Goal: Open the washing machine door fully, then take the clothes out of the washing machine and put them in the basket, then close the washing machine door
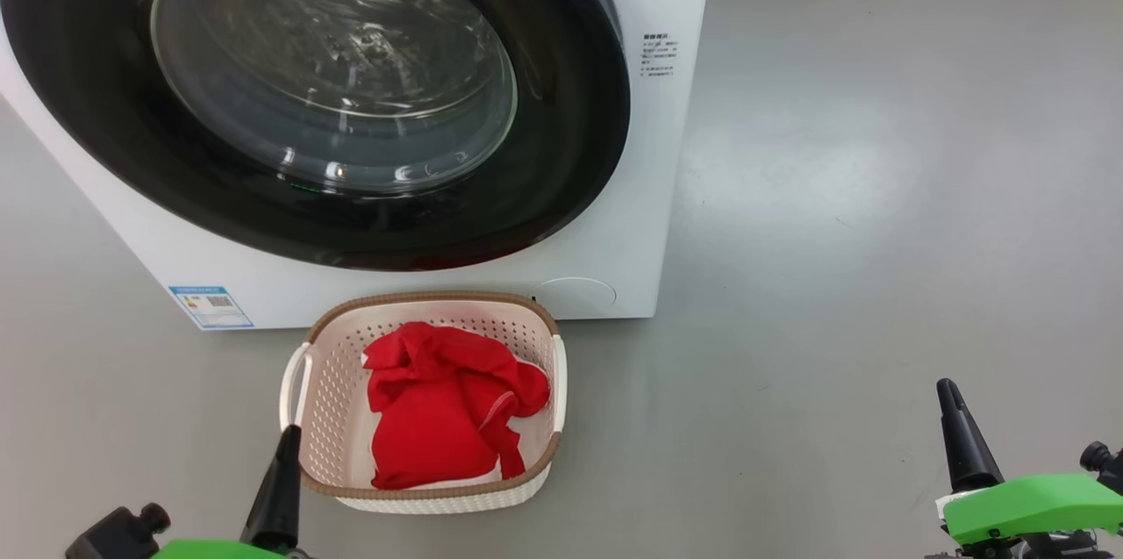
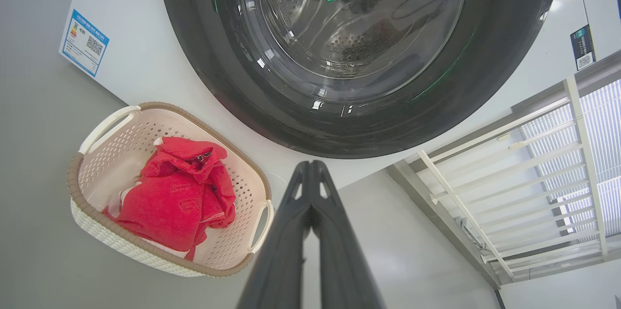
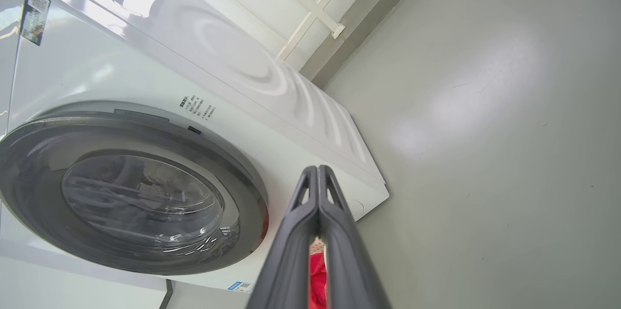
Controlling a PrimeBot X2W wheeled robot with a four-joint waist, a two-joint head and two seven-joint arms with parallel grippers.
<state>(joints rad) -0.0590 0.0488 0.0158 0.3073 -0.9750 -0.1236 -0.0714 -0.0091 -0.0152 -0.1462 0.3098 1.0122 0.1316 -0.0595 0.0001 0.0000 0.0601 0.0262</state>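
The white washing machine [image 1: 654, 146] stands on the grey floor with its black round door [image 1: 561, 146] lying flat against the front, glass window at its centre. In front of it sits the cream basket [image 1: 325, 383] holding red clothes [image 1: 443, 410] with a bit of white cloth under them. My left gripper [image 1: 285, 445] is shut and empty beside the basket's near left corner. Far right, my right gripper [image 1: 952, 405] is shut and empty over bare floor. In the left wrist view the basket [image 2: 97, 187] and clothes [image 2: 174, 197] lie left of the gripper [image 2: 310, 166], the door [image 2: 485, 81] above.
Grey floor [image 1: 877, 190] spreads wide to the right of the machine. A blue label [image 1: 211, 306] is on the machine's lower left. A white railing [image 2: 524, 173] and wall stand beyond the machine. The right wrist view shows the door [image 3: 29, 183] left of the gripper [image 3: 318, 170].
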